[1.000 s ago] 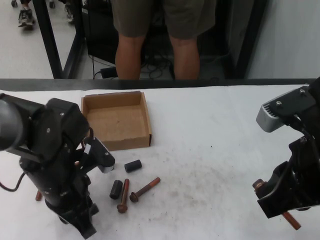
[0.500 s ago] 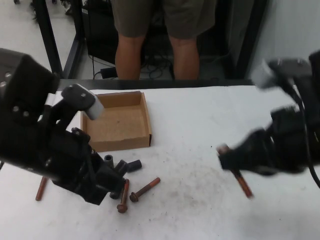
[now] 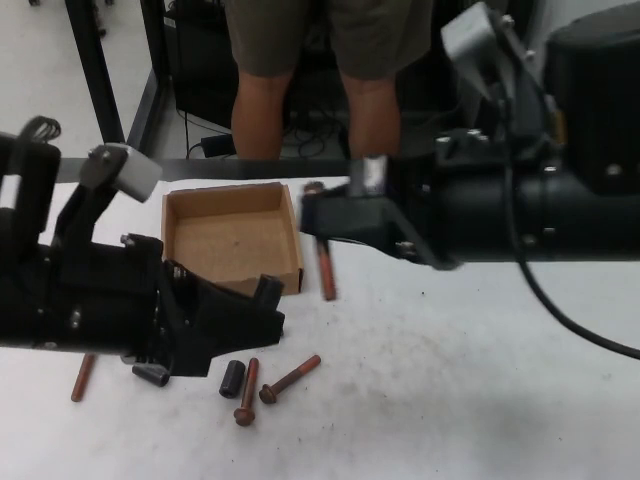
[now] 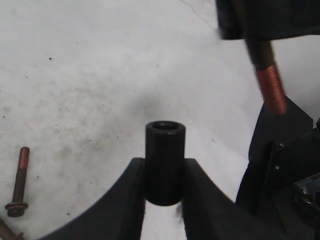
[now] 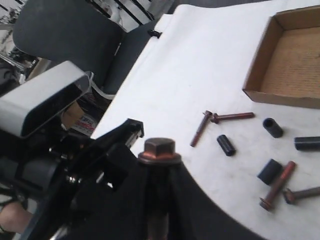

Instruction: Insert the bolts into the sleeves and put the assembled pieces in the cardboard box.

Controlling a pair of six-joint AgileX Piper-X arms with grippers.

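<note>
My left gripper [image 4: 165, 167] is shut on a black sleeve [image 4: 165, 145], held with its open bore facing up; in the high view it [image 3: 262, 300] hangs just in front of the cardboard box [image 3: 232, 240]. My right gripper [image 5: 159, 167] is shut on a copper bolt [image 5: 159, 150] just below its hex head. In the high view this bolt [image 3: 324, 265] hangs thread-down from the right gripper [image 3: 325, 222] by the box's right front corner. The bolt's threaded tip [image 4: 270, 85] is a little above and to one side of the sleeve, apart from it.
Loose on the white bench lie two bolts [image 3: 247, 392] [image 3: 290, 378], a black sleeve [image 3: 232, 378], another sleeve [image 3: 150, 374] and a bolt [image 3: 82, 377] at the left. More loose sleeves [image 5: 226, 145] lie near the box [image 5: 295, 65]. A person stands behind the bench.
Both arms have swung toward the middle. The right arm has carried its bolt left and up to the box's corner. The left gripper has risen and now points toward it with the sleeve.
</note>
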